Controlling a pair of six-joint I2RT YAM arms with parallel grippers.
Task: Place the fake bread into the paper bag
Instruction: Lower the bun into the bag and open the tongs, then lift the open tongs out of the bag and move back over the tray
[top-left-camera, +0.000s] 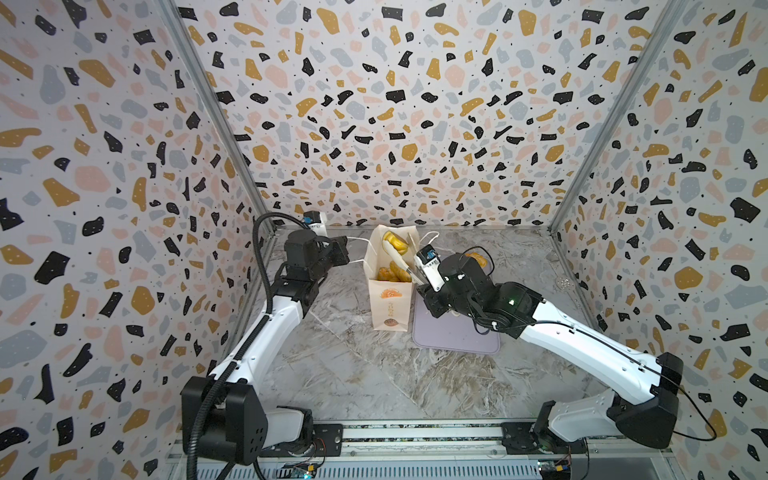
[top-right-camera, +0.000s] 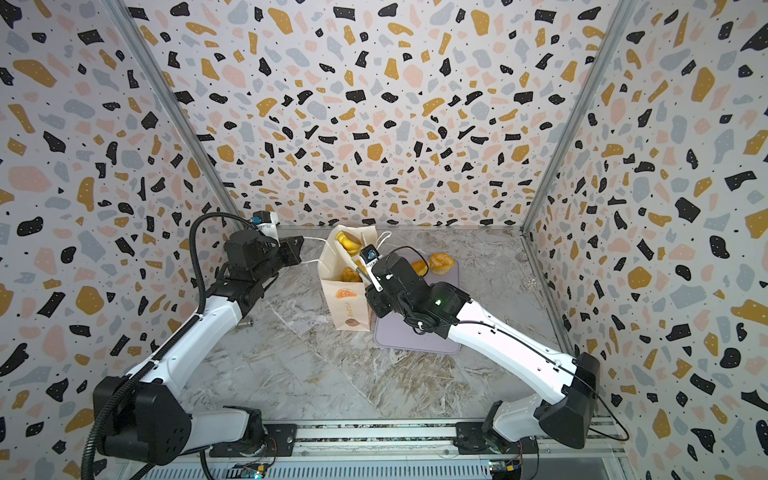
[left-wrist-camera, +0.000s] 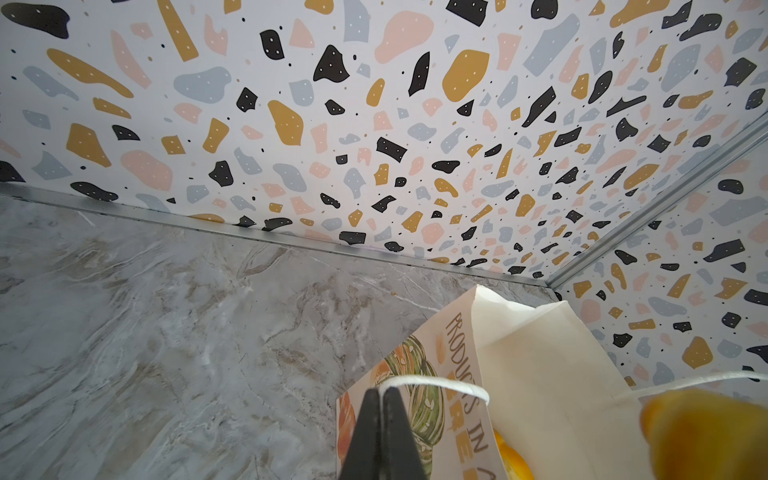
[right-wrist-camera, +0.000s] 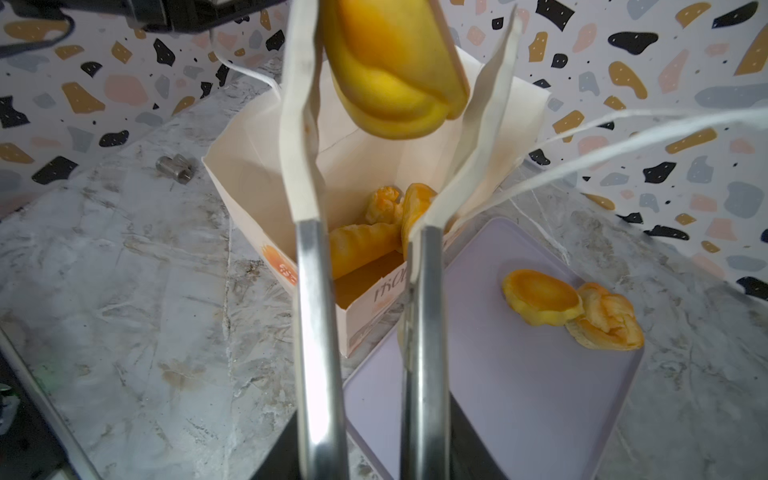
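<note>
The left arm (top-left-camera: 266, 328) reaches forward along the left wall and bends inward toward the bag (top-left-camera: 390, 307). The left fingers (left-wrist-camera: 388, 407) are pressed together on the bag's near string handle (left-wrist-camera: 436, 382), pulling it out sideways from the rim.

The right arm (top-left-camera: 582, 345) stretches from the right across the tray (top-left-camera: 453, 336), its wrist raised beside the bag's mouth. The long right fingers (right-wrist-camera: 301, 104) stand apart and point over the opening. A yellow roll (right-wrist-camera: 395, 70) sits between their white pads, above the bag's mouth and touching at least one pad. Whether the pads grip it or only flank it cannot be told.

The bag stands upright on the table (top-left-camera: 353, 374), just beside the tray's left edge, its mouth open. Three breads (right-wrist-camera: 361, 245) lie at its bottom. A bun (right-wrist-camera: 542, 297) and a pastry (right-wrist-camera: 606, 318) lie touching each other on the tray's far end, behind the right arm in both top views. The bag's other handle (right-wrist-camera: 623, 129) hangs loose past the right fingers, over the tray. A small metal cylinder (right-wrist-camera: 176, 166) lies on the table to the bag's left, well apart from it.
</note>
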